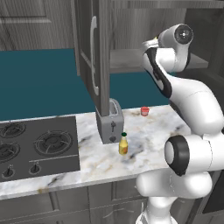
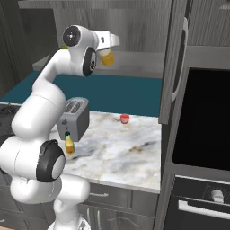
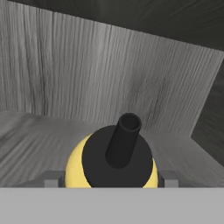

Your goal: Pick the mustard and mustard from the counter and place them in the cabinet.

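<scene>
Pincer [image 3: 112,183] clamped on taller mustard bottle [image 2: 107,57], inside cabinet [image 2: 134,63] above shelf. Smaller mustard bottle [image 1: 123,144] upright on table [image 1: 144,144] beside toaster [image 1: 109,121].

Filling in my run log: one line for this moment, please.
claw: shut on tall mustard | over cabinet shelf | small mustard: on counter

You see the small bottle [image 1: 123,144] on the tabletop [image 1: 148,135] just before the toaster [image 1: 109,122] — the cup [image 1: 145,111] farther back, the big bottle [image 2: 107,57] up over the cabinet shelf [image 2: 134,63].
</scene>
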